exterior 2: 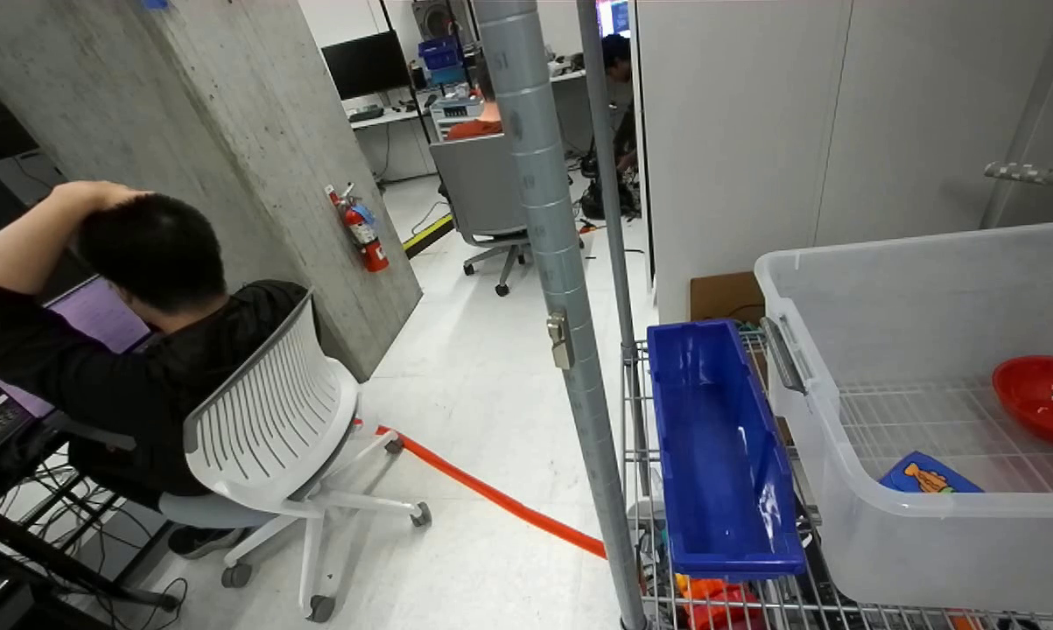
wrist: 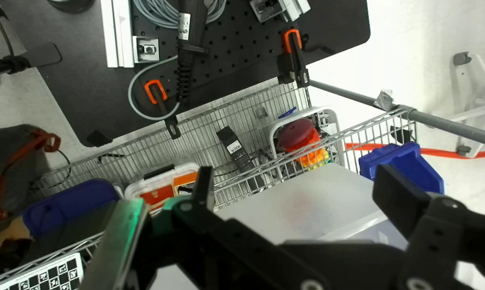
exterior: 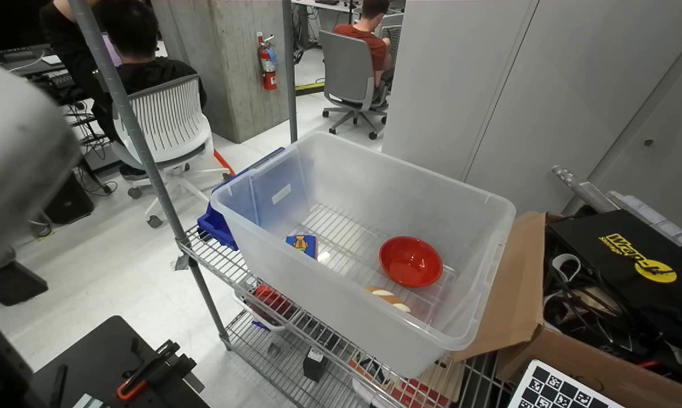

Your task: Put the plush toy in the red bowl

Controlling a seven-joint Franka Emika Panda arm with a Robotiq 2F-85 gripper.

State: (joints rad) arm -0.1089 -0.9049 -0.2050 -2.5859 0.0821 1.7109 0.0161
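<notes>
The plush toy [exterior: 388,296], a tan-orange lump with pale stripes, lies on the floor of the clear plastic bin [exterior: 329,294]. The bin's near wall partly hides it. It does not show in the wrist view or the remaining exterior view. The red bowl [exterior: 410,262] stands upright in the bin, just beyond the toy; it also shows in an exterior view [exterior 2: 1047,401], cut by the frame's edge. My gripper [wrist: 296,187] is open with nothing between its fingers. In the wrist view it is outside the bin, before the bin's wall [wrist: 347,187].
A blue-and-yellow item [exterior: 302,244] lies in the bin. The bin stands on a wire shelf [exterior: 244,286] beside a metal post [exterior 2: 561,227]. A blue tray [exterior 2: 719,455] sits next to it. An open cardboard box [exterior: 511,283] stands at the bin's right end.
</notes>
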